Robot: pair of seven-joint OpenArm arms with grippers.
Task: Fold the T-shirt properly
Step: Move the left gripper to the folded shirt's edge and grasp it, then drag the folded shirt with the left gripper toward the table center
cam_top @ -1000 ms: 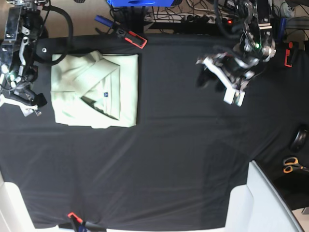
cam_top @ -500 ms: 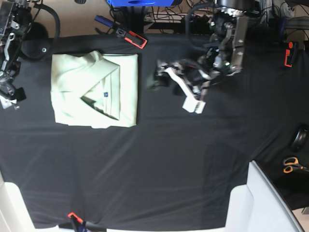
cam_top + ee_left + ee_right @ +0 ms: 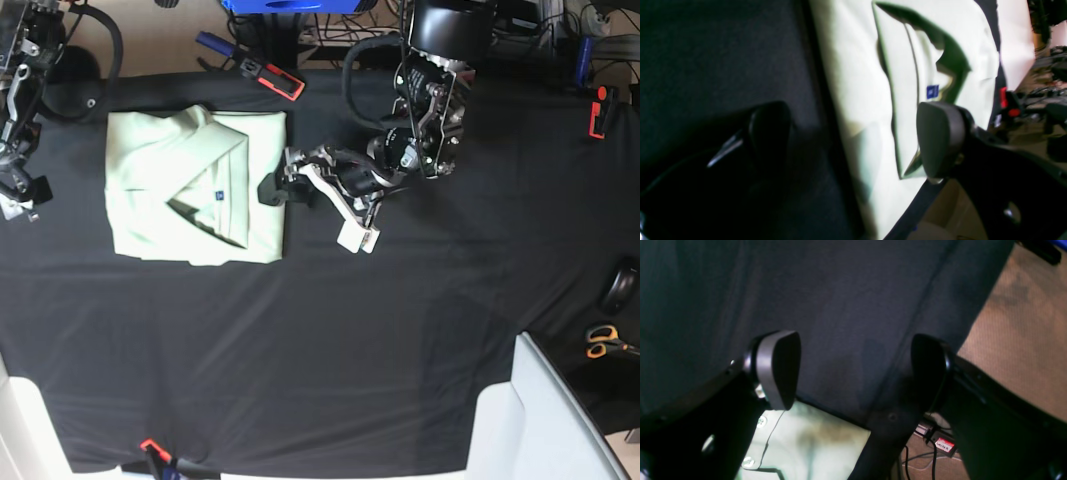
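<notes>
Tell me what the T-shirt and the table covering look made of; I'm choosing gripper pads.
T-shirt: pale mint woven or knit fabric, probably cotton, matte, with soft creases and stitched seams. Table covering: black cloth, matte, finely textured up close, lying in shallow wrinkles. Neither looks slick, though the exact fibre can't be told.

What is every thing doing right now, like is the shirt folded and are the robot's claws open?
T-shirt: folded into a rectangle, lying flat on the black cloth, one flap turned back.
Left gripper: open, empty, at the shirt's edge.
Right gripper: open, empty, over the black cloth.
Scissors: lying closed beside the table.
</notes>
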